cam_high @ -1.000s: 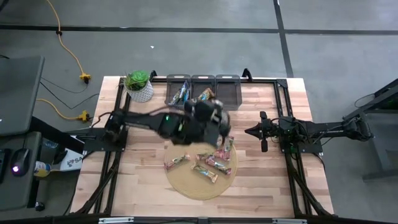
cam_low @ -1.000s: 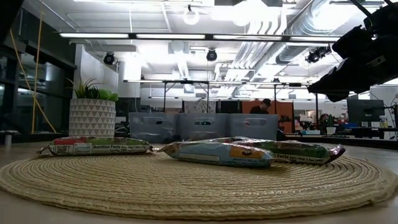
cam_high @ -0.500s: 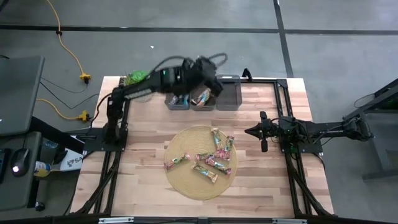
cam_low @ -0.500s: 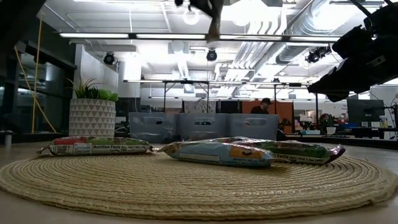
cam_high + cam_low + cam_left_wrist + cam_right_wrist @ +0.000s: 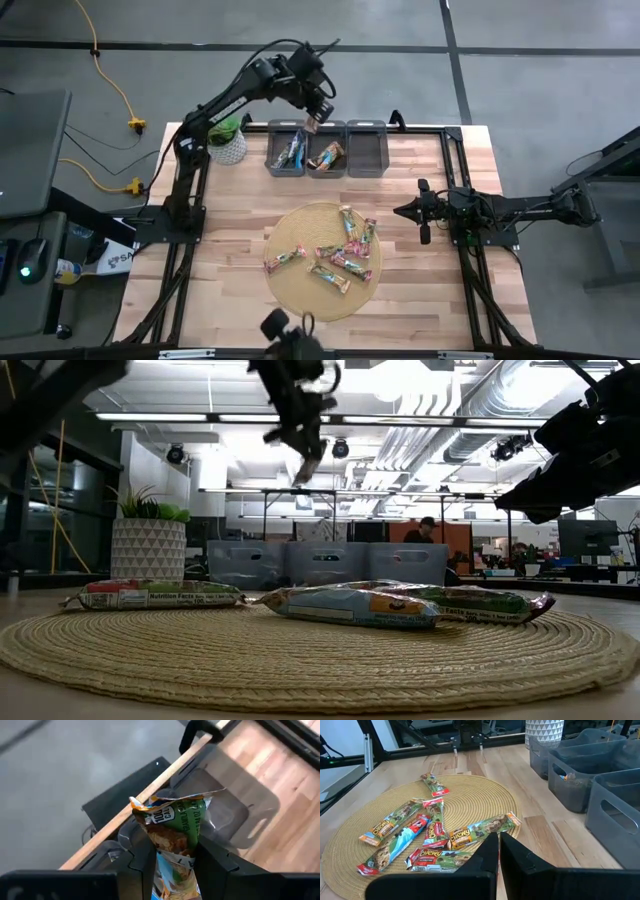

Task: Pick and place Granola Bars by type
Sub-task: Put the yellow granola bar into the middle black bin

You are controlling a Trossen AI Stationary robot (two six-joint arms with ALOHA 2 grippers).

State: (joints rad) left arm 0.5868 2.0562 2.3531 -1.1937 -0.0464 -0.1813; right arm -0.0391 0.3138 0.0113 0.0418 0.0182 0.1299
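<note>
My left gripper [image 5: 311,118] hangs high over the far rim of the bins, shut on a green and orange granola bar [image 5: 172,827]. In the low view the same bar [image 5: 304,466] hangs below it. Several more granola bars [image 5: 343,258] lie flat on the round woven mat [image 5: 300,295] at the table's middle. The left bin [image 5: 287,152] holds blue bars and the middle bin [image 5: 328,154] a brownish one. My right gripper [image 5: 424,224] rests shut at the table's right, pointing toward the mat, with nothing between its fingers. My left gripper pinches the bar between its two fingers [image 5: 142,865], which press on its two long side edges. The bar's crumpled free end [image 5: 175,802] sticks out past the fingertips. The gripper slants downward, and the bar hangs lifted clear, above the bins.
A third grey bin [image 5: 367,150] stands to the right of the other two at the far edge. A potted plant in a white pot [image 5: 226,142] stands at the far left corner. Bare wood lies around the mat.
My left gripper has swung from above the mat's far right part toward the table's far edge, carrying the bar, and now hangs over the bins' far rim. It has turned while swinging. The bars on the mat have stayed in place.
</note>
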